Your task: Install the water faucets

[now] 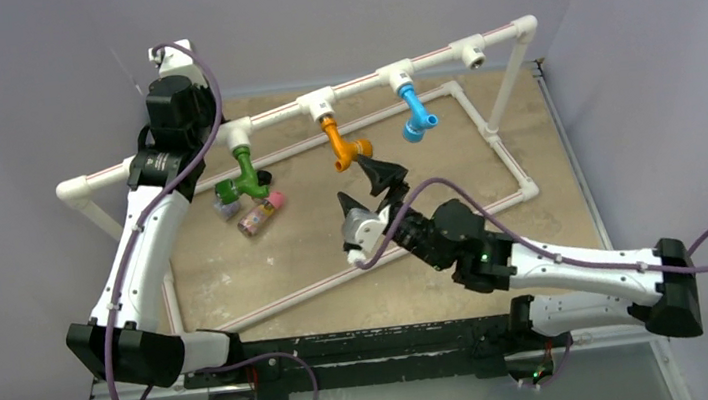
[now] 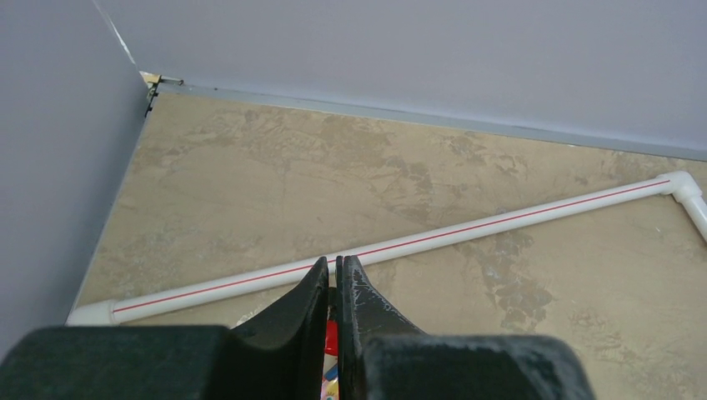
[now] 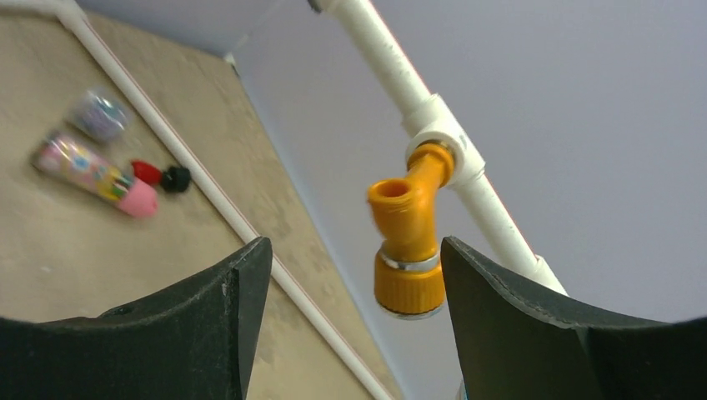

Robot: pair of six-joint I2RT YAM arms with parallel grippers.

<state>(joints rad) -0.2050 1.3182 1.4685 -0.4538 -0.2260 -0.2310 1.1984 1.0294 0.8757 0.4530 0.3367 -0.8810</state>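
Right claw: the right gripper (image 3: 354,250) stood wide open and held nothing, its jaws spread either side of the orange faucet (image 3: 407,242) without touching it.
Left claw: the left gripper (image 2: 336,265) had its fingers almost pressed together, with nothing seen between them, above the floor pipe (image 2: 467,233).
Faucets: the orange faucet, the green faucet (image 1: 244,172) and the blue faucet (image 1: 414,111) each hung from a tee socket (image 1: 321,101) on the raised pipe.
Spare socket: the end tee (image 1: 469,51) looked empty.
Step in hand: probably seating or tightening the orange one.
Doing it well: centre the jaws on the round collar, not the spout; close squarely; push along the stem's line into the socket, so the pipe does not twist.
On the table: a pink tube (image 3: 92,171), a red cap (image 3: 147,172) and a black cap (image 3: 175,177) lay well apart from the claw.
Writing: the tube's print and the left arm's label were too small to read; the pipe bore only a red line.
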